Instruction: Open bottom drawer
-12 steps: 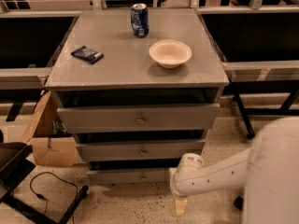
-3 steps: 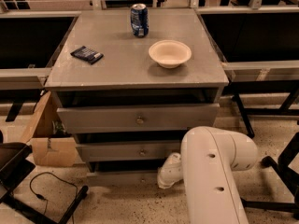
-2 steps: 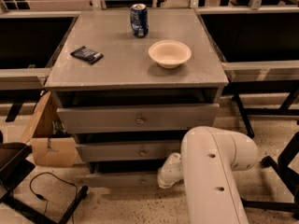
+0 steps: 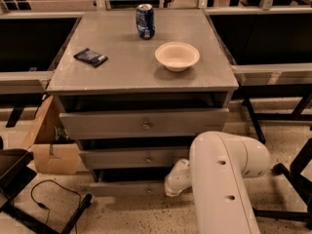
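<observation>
Pulling straight out, square to the front edge of the table, should keep the bottom drawer from binding. It sits lowest beneath that edge. The gripper is at its front, towards the front-right corner; it is shut, and its hold cannot be told.

I record the bottom drawer as plain grey. The gripper, white, sits at that drawer's front, right of its middle. Above the drawer, the cabinet top is grey, bearing a blue can, a cream bowl and a dark packet. Below the drawer, the floor is speckled beige.
</observation>
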`<state>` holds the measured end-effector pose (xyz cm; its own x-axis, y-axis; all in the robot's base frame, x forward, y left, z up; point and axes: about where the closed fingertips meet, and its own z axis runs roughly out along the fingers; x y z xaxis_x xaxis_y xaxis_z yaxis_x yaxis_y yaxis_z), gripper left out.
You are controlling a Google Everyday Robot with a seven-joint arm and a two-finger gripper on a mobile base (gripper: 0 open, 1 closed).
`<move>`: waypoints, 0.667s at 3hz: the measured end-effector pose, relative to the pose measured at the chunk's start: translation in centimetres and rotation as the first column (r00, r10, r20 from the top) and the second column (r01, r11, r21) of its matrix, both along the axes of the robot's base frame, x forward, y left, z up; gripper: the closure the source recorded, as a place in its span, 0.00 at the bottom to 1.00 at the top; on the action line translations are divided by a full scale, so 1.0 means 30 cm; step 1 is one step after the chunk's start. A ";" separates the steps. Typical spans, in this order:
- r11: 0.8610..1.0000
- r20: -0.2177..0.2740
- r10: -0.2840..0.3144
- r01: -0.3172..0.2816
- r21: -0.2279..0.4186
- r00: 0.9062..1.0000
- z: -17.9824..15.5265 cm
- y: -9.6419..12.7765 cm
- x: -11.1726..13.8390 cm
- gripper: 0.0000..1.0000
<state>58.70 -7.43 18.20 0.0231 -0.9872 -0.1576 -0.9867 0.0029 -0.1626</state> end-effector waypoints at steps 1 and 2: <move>1.000 0.000 0.000 0.000 0.000 1.000 0.017 0.001 0.005 1.00; 1.000 0.000 0.000 0.000 0.000 1.000 0.031 0.001 0.010 1.00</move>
<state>59.01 -7.40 19.11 0.0229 -0.9872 -0.1576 -0.9867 0.0031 -0.1626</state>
